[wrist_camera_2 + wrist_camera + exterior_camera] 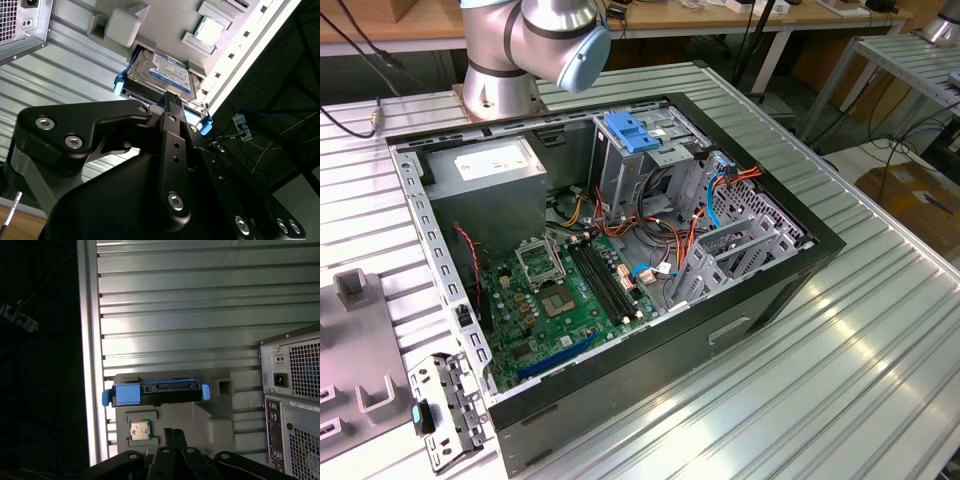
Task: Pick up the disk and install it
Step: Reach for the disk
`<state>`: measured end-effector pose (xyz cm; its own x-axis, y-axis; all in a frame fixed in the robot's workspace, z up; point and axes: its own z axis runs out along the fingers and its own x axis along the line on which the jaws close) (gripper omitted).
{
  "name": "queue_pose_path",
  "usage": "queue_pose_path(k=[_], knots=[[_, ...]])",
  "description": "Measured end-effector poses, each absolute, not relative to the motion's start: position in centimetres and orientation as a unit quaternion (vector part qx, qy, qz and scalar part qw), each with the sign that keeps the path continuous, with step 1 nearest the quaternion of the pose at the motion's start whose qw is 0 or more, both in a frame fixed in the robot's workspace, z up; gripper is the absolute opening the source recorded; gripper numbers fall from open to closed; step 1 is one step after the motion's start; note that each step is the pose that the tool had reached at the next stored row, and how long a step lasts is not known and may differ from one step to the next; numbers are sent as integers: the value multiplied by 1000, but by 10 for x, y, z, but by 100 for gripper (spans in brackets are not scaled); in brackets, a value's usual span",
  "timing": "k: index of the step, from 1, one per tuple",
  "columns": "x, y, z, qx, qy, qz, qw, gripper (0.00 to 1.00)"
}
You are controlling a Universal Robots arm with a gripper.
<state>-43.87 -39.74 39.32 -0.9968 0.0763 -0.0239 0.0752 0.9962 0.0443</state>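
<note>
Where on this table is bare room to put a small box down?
Bare: the ribbed table on the exterior view's right of the computer case. Crowded: inside the case, with cables and a green board, and the grey tray holding the disk.

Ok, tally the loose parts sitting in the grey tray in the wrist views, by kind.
Disk: 1
Chip: 1
Total: 2
</note>
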Motion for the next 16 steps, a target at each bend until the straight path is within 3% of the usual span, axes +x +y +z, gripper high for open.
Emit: queue_pose_path(k=[16], knots=[[-475,-397,393,38,999,22,13,11]])
